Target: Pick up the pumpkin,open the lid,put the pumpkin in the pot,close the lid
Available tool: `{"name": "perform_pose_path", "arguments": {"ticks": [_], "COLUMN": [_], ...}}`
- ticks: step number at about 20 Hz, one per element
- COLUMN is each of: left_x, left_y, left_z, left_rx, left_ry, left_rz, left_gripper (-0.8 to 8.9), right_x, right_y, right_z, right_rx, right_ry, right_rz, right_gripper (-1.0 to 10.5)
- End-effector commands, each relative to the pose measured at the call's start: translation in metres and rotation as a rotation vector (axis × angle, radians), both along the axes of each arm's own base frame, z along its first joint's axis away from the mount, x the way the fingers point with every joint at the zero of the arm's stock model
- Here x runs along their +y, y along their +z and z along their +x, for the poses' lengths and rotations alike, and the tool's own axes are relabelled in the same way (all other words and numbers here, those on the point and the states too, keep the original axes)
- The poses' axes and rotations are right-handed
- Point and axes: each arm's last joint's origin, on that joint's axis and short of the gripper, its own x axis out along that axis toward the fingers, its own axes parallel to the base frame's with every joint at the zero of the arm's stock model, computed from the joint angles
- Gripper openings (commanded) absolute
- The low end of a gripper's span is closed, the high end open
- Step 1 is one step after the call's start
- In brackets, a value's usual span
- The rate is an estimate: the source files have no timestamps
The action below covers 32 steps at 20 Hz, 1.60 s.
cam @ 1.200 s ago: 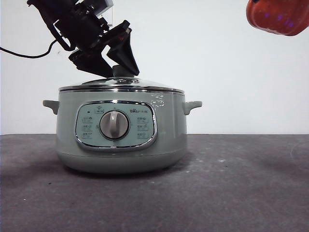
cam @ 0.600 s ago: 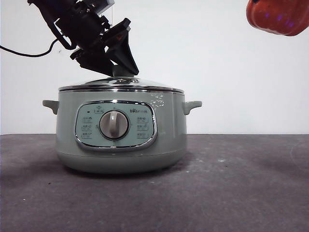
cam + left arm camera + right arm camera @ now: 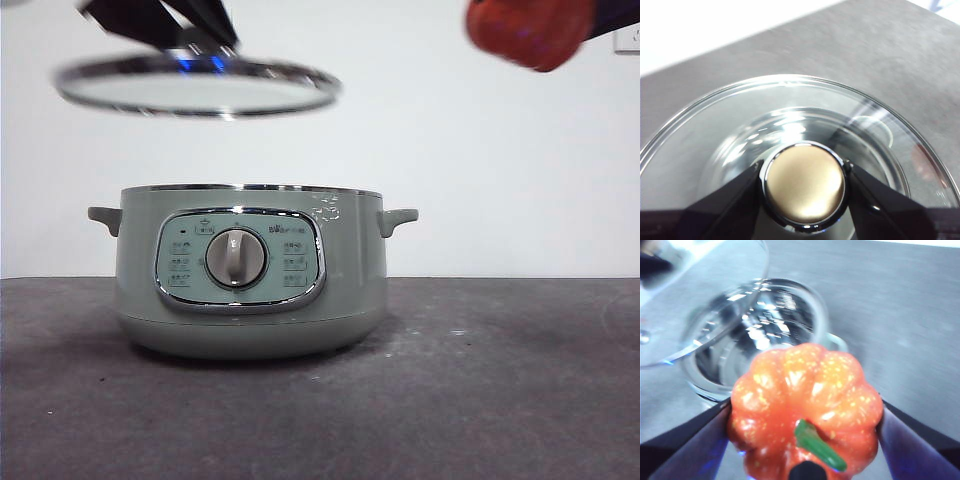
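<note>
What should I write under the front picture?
Glass lid lifted above open sage-green pot; orange pumpkin waits high.

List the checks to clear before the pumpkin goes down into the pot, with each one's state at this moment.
1. Lid off the pot: ok, lifted above it.
2. Left claw shut on the lid's knob: ok.
3. Right claw shut on the pumpkin: ok.
4. Pot opening uncovered: ok.
5. Pumpkin above the opening: not ok, off to one side.
6. Lid clear of the pumpkin's path: cannot tell.
</note>
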Motion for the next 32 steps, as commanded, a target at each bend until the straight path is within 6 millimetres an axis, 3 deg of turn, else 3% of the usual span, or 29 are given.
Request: {"name": "perform_pose_path", "arguments": {"ticks": [1,8,12,15,21,32], "left_x": [0.018,0.056,0.065,0.069,0.07,0.07], "left_y": [0.026,0.053,0.057,0.057,0.056,0.055], "left_z": [-0.028,-0.104,-0.131,-0.142,-0.146,-0.147], "left_rx": [-0.082,-0.112,-0.12,-0.124,-0.114,-0.102], "left_ry": [0.025,0.117,0.122,0.14,0.139,0.134], "left_rz": [-0.033,-0.021,-0.024,-0.017,-0.014,-0.011], "left_gripper": [-0.09,-0.09,-0.09,-0.09,-0.09,-0.09], "right_x": [0.02,0.102,0.148,0.175,0.196,0.205], "right_y": [-0.003,-0.001,-0.019,-0.043,-0.09,-0.126], "right_z": [0.018,0.089,0.13,0.149,0.162,0.161], "right_rx": [0.012,0.046,0.058,0.054,0.065,0.178], "right_ry": [0.048,0.181,0.235,0.248,0.256,0.285], "right_rz": [0.009,-0.051,-0.105,-0.19,-0.301,-0.375], "right_gripper": [-0.1,-0.1,-0.1,-0.1,-0.1,-0.1]}}
